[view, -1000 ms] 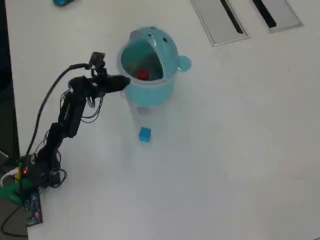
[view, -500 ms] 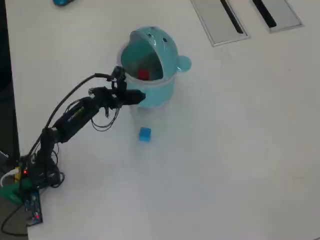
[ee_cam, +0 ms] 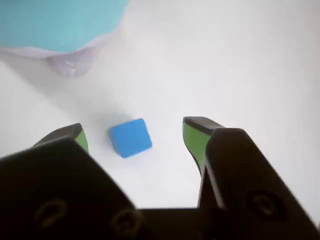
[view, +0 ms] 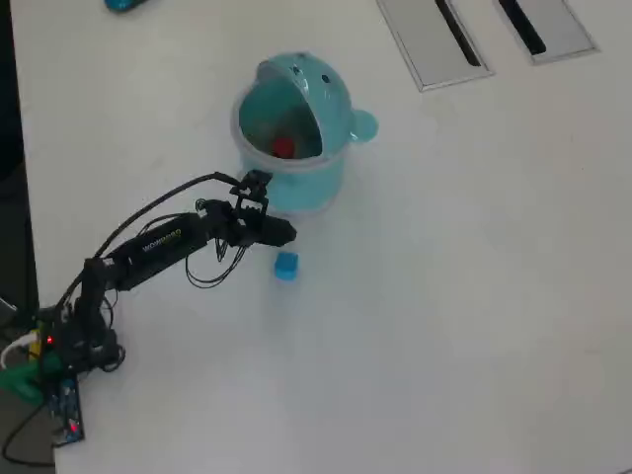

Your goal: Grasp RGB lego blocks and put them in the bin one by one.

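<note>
On the white table (view: 474, 296), seen from overhead, we find the small blue lego cube (view: 285, 265) lying just below the teal-blue round plastic bin (view: 326, 109) with its domed hood, apart from the bin's base with a strip of bare table between them. Our black arm reaches in from the lower left of that view, and its gripper (view: 286, 233) sits just above and left of the cube, between cube and bin, not touching either as far as we can tell.

From the wrist view, the gripper (ee_cam: 136, 134) has its two green-padded jaws spread wide, with the blue cube (ee_cam: 130, 137) resting on the table between them, nearer the left pad and clear of both. Nothing is held. The bin's rounded wall (ee_cam: 60, 25) fills the upper left corner of that view, close beyond the cube.

Inside the bin's opening we see a small red block (view: 283, 148); any green one we cannot make out.

Room is generous to the right and below the cube in the overhead view: the table there is bare to the frame edges. Along the top edge lie two grey rectangular slotted panels (view: 434, 44), well apart from the cube. The table's left edge runs close beside the arm's base (view: 59, 346).
</note>
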{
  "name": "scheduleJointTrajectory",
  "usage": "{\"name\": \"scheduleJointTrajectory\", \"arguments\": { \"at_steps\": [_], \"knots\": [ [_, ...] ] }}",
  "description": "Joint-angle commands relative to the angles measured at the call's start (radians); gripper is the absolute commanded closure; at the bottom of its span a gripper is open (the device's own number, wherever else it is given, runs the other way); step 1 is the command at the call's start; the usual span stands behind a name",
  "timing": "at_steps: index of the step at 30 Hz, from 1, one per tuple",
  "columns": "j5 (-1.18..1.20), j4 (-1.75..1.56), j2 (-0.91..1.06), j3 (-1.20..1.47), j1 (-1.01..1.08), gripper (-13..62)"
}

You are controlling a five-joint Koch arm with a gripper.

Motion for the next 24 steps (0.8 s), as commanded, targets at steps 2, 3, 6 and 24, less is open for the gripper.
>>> {"name": "scheduleJointTrajectory", "arguments": {
  "at_steps": [2,3,6,24],
  "knots": [
    [0.002,-0.041,0.052,0.002,0.005,14.6],
    [0.0,-0.044,0.051,0.017,0.009,14.6],
    [0.0,-0.072,0.037,0.055,0.015,14.6],
    [-0.012,-0.178,-0.109,0.126,0.077,14.0]
  ]
}}
